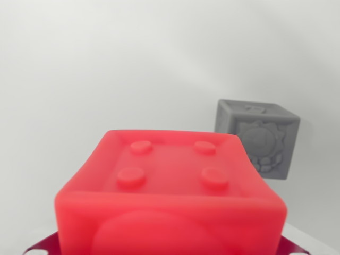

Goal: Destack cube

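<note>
A red cube [170, 196] fills the lower middle of my wrist view, very close to the lens and a little blurred, with four round studs on its upper face and a rounded bulge on the face turned toward me. Beyond it, up and toward the wrist view's right, a grey cube [257, 138] sits on the pale surface [79, 79], well apart from the red cube, with a raised flower-like relief on its near face. To the wrist view's left of the red cube the surface lies bare and wide; behind it there is open ground as far as the grey cube. Dark red corners [40, 247] peek out below the red cube on both sides; they are likely my pincer's fingers. My pincer is clasping the red cube.
</note>
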Available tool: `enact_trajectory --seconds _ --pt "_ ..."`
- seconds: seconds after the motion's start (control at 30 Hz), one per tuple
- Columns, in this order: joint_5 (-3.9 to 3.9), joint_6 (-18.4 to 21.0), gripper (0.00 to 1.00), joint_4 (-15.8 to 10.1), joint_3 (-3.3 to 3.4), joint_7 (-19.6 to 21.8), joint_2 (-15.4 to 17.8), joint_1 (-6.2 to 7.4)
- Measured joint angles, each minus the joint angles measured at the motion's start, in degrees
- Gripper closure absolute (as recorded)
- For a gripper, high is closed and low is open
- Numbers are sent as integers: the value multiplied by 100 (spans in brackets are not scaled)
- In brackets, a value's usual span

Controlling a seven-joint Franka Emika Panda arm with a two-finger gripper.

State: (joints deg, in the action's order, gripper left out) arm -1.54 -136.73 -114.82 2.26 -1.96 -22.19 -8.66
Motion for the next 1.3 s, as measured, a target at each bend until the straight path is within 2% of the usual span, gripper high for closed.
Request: enact_trajectory --seconds 1.3 --pt "25 -417 100 -914 -16 476 487 608"
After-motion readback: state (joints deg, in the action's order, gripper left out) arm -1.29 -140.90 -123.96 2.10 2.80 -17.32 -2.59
